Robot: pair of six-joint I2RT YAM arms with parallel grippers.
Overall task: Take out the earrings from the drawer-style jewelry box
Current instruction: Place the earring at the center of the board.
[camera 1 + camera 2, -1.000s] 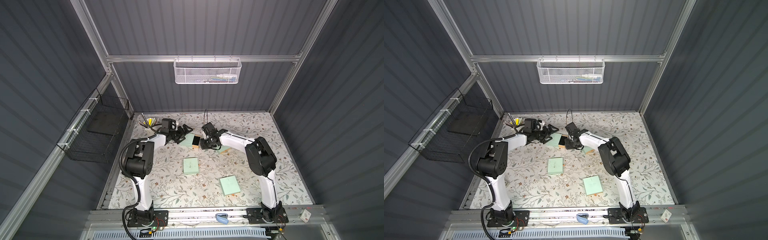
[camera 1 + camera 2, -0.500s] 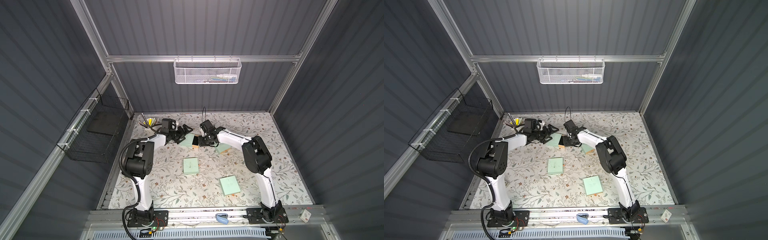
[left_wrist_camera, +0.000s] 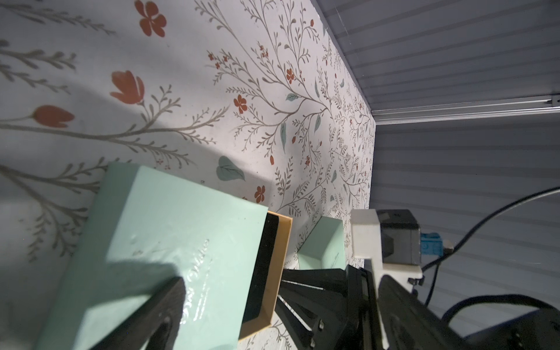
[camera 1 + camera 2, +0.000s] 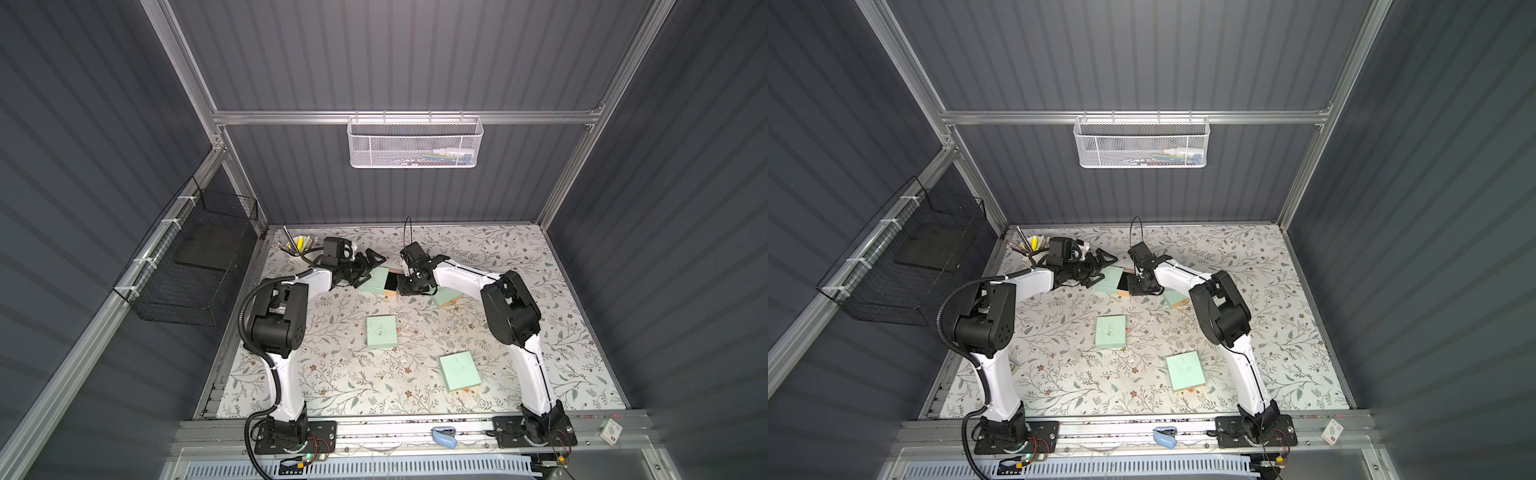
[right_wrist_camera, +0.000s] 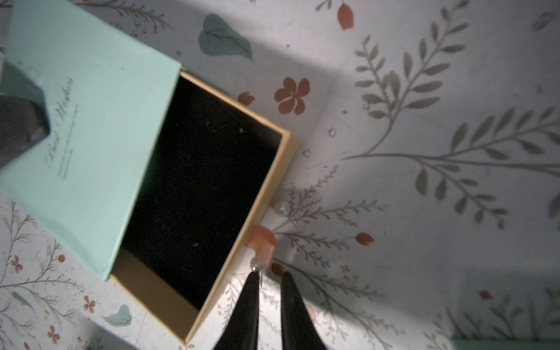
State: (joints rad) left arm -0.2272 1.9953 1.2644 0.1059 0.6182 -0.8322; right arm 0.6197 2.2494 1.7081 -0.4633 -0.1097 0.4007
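Note:
The jewelry box (image 5: 91, 127) is a mint sleeve with its tan drawer (image 5: 281, 169) pulled out, black lining bare. Two pearl-like earrings lie on the cloth outside the drawer's front: one (image 5: 283, 208) loose, the other (image 5: 255, 265) at the tip of one finger of my right gripper (image 5: 269, 275). The jaws stand slightly apart, with nothing clamped. A pink pull tab (image 5: 262, 241) sticks out beside them. In both top views my left gripper (image 4: 374, 270) (image 4: 1104, 266) is wide open at the sleeve's (image 4: 376, 278) far end, one finger (image 3: 157, 309) lying on its top.
Three more mint boxes sit on the floral cloth (image 4: 382, 331) (image 4: 460, 370) (image 4: 446, 297). A cup of pens (image 4: 300, 245) stands at the back left. A black wire basket (image 4: 195, 257) hangs on the left wall, a white one (image 4: 415, 143) on the back wall.
My right arm has shifted slightly toward the drawer's front and its jaws have parted a little. The left arm has stayed still.

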